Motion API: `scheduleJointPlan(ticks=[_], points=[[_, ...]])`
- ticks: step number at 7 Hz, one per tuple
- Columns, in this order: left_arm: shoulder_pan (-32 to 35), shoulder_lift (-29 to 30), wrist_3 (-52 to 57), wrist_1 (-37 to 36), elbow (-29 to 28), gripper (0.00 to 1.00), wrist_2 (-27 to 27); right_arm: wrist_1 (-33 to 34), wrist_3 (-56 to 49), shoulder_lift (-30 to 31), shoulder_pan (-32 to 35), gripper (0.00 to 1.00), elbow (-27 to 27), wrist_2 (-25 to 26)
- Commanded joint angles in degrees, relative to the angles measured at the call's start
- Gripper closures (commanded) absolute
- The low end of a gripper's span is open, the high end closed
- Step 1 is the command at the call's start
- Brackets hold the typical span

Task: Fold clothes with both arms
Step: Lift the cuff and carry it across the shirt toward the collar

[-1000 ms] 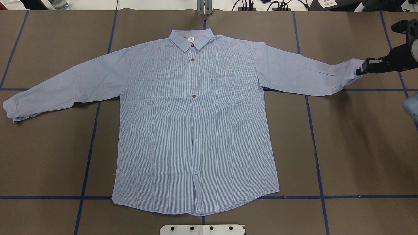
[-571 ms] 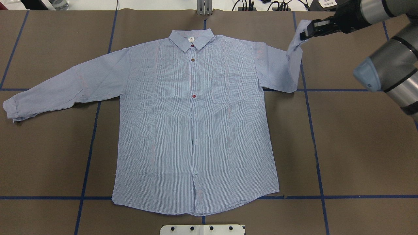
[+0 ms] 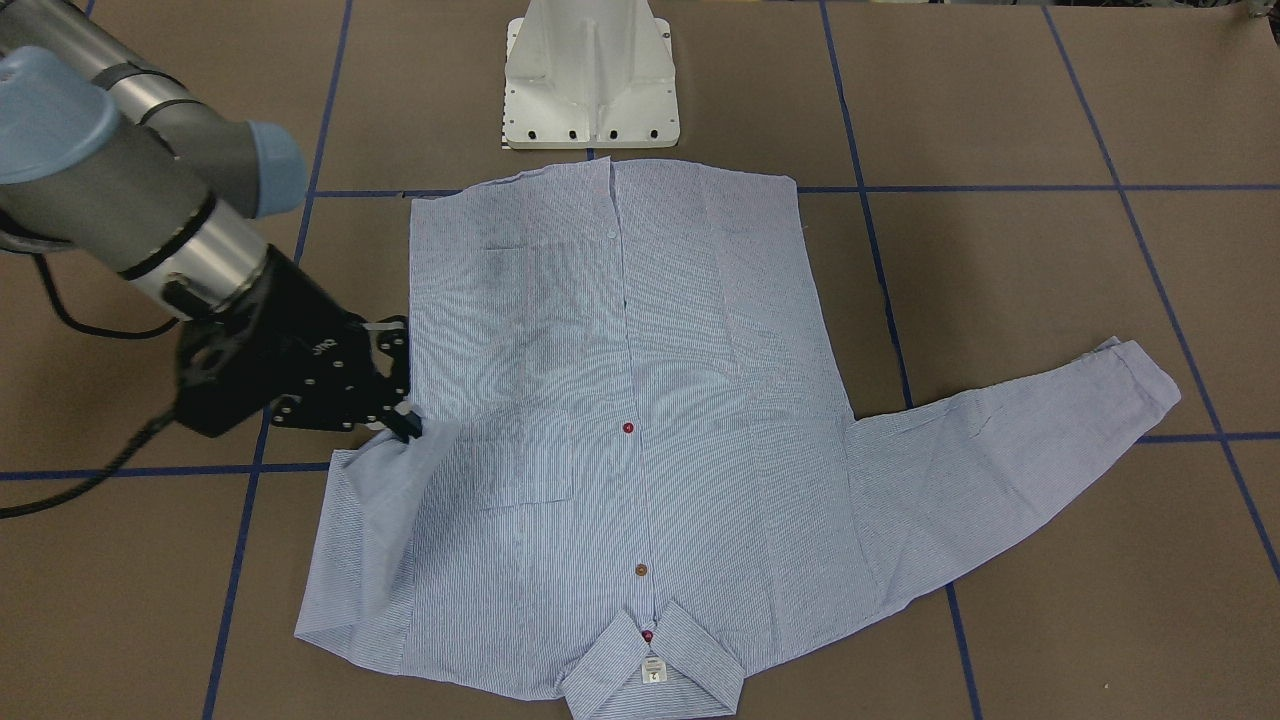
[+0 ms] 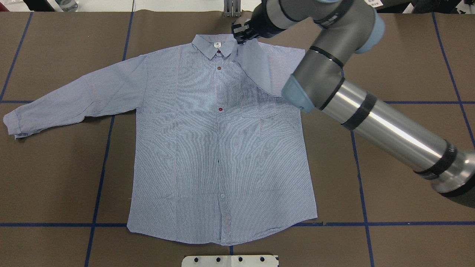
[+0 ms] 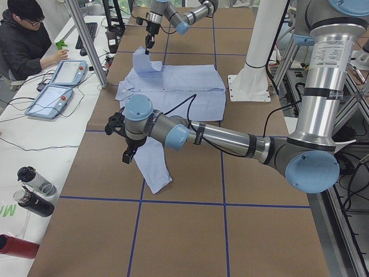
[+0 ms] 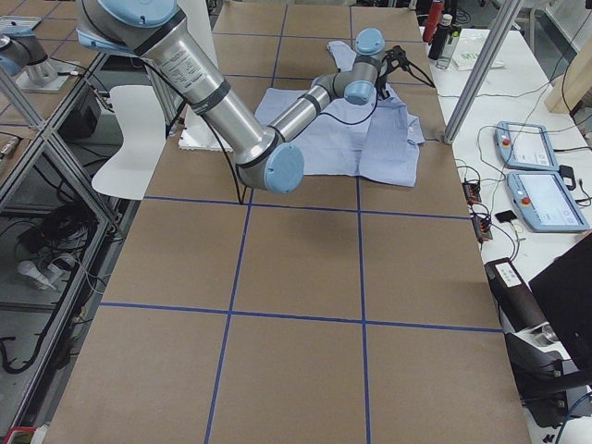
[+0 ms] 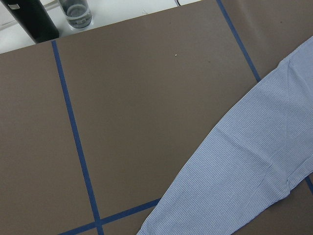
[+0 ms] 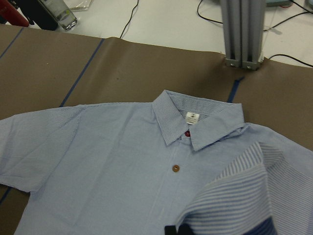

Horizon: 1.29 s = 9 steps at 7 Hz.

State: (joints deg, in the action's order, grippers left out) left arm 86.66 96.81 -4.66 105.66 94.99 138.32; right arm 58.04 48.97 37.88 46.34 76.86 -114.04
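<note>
The light blue striped shirt (image 4: pixel 219 148) lies face up and buttoned on the brown table, collar at the far side. My right gripper (image 4: pixel 240 32) is shut on the cuff of the shirt's right-hand sleeve (image 4: pixel 259 66) and holds it raised over the chest, next to the collar. It also shows in the front view (image 3: pixel 408 428) and the right wrist view (image 8: pixel 176 229), where striped cloth sits at the fingertips. The other sleeve (image 4: pixel 74 96) lies flat, stretched left. My left gripper (image 5: pixel 127 154) shows only in the left side view, above that sleeve's cuff; I cannot tell if it is open.
The white pedestal base (image 3: pixel 590 75) stands at the shirt's hem side. An aluminium post (image 4: pixel 232 9) stands just beyond the collar. Bottles (image 7: pixel 73 10) stand off the table's corner. An operator (image 5: pixel 26 40) sits at a side desk with pendants. Blue tape lines cross the table.
My right gripper has carried the sleeve cuff from the table's far right, up and leftward across the shirt to the collar. The sleeve now drapes over the chest. The rest of the shirt has not moved.
</note>
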Motion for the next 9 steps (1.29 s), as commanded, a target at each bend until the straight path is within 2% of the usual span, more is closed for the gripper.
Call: scheduleJointPlan(ticks=[1, 4, 7, 9], points=[[0.00, -0.13, 0.09, 0.24, -1.30, 0.00, 0.02, 0.49, -0.10, -8.15, -3.70, 1.00, -8.20, 6.01], [0.00, -0.74, 0.00, 0.51, -1.39, 0.00, 0.02, 0.32, -0.10, -9.14, -6.69, 1.00, -11.54, 9.88], [0.00, -0.48, -0.09, 0.68, -1.91, 0.00, 0.02, 0.05, -0.54, -15.45, -10.73, 1.00, -24.00, 13.30], [0.00, -0.48, -0.18, 4.10, -4.36, 0.00, 0.02, -0.39, -0.63, -19.32, -12.40, 1.00, -31.13, 15.94]])
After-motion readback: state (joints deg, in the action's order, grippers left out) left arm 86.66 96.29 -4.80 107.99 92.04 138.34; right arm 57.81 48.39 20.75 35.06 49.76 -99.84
